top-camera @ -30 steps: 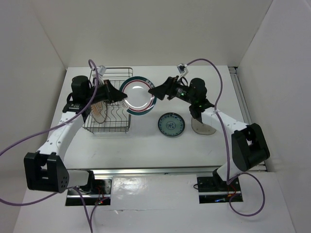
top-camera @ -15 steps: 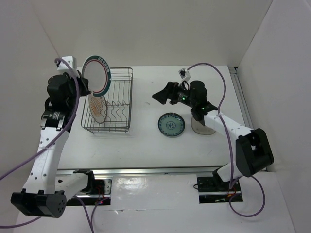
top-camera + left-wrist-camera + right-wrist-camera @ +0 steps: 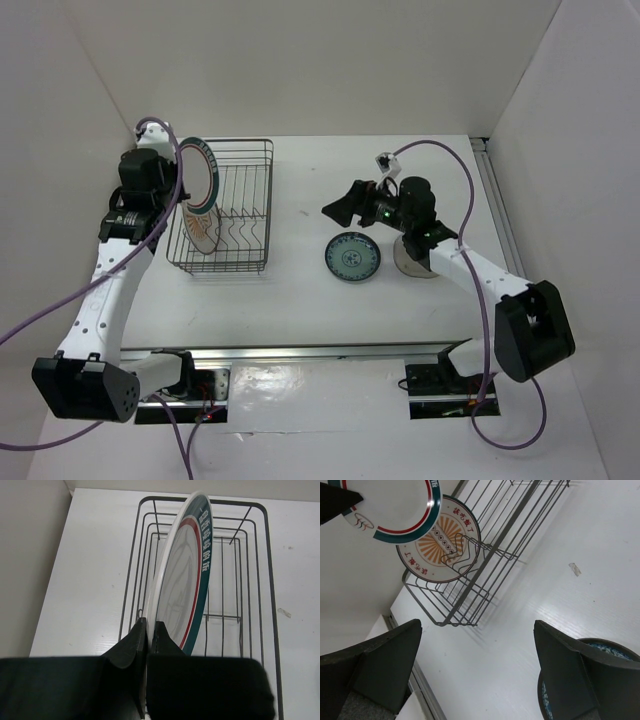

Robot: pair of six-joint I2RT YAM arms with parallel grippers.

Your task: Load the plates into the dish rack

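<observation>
Where the dish rack (image 3: 245, 225) sits at 10 o'clock on the table (image 3: 300, 300), holds a teal-rimmed white plate (image 3: 182, 580) on edge over its 9 o'clock end, left gripper (image 3: 149, 630) clamped on the upper rim. Beneath, upright among the prongs: orange-centred plate (image 3: 440, 542). Hovers with right gripper (image 3: 476, 627) spread wide, holding nothing, at 3 o'clock of the rack. Flat at 4 o'clock: blue-green plate (image 3: 352, 257); at its 3 o'clock, under the right arm, grey-beige plate (image 3: 415, 262).
</observation>
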